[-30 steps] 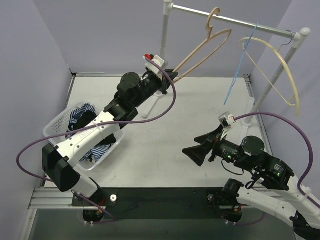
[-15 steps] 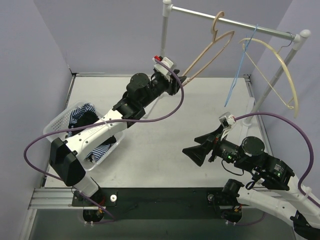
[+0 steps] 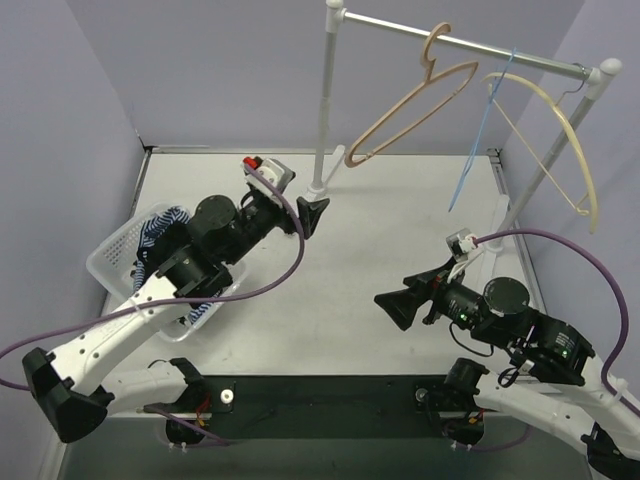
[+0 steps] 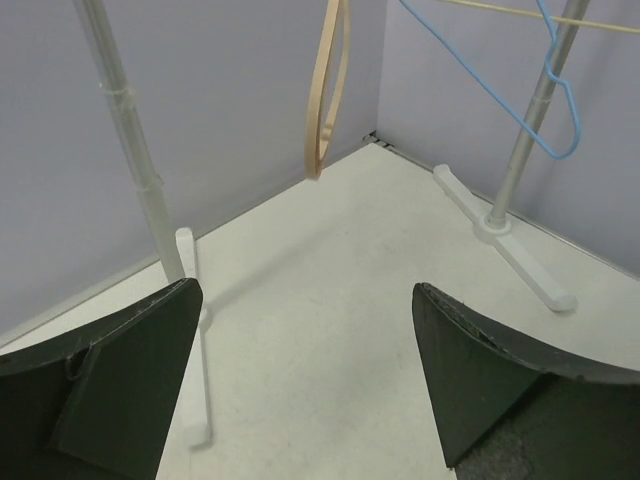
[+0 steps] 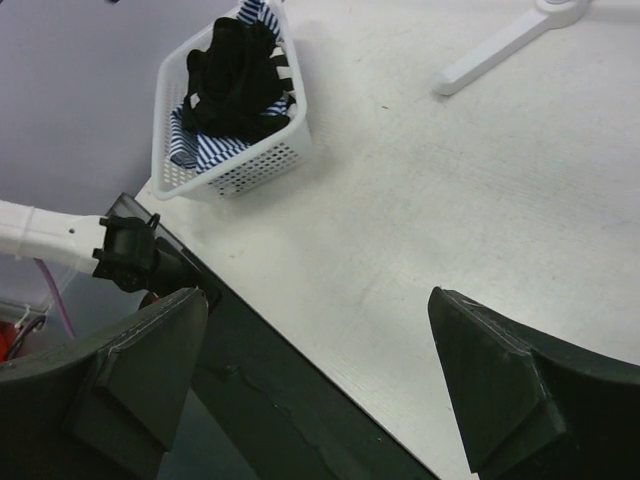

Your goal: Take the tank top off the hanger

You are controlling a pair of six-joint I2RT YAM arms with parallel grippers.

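The bare tan hanger (image 3: pixel 352 157) hangs from the rail (image 3: pixel 390 24), tank top (image 5: pixel 240 78) crumpled in the basket (image 5: pixel 250 170).

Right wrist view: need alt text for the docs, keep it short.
The right gripper, open and empty, looks down on a white table. At upper left, a white mesh basket holds a black garment on top of blue-and-white striped cloth; a white rack foot lies at upper right.

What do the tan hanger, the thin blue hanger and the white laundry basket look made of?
The tan curved hanger looks like matt wood, thick and even-toned, though it could be plastic. The thin blue hanger is wire-slim, probably coated metal or plastic. The white perforated basket looks like moulded plastic, given its gridded walls.
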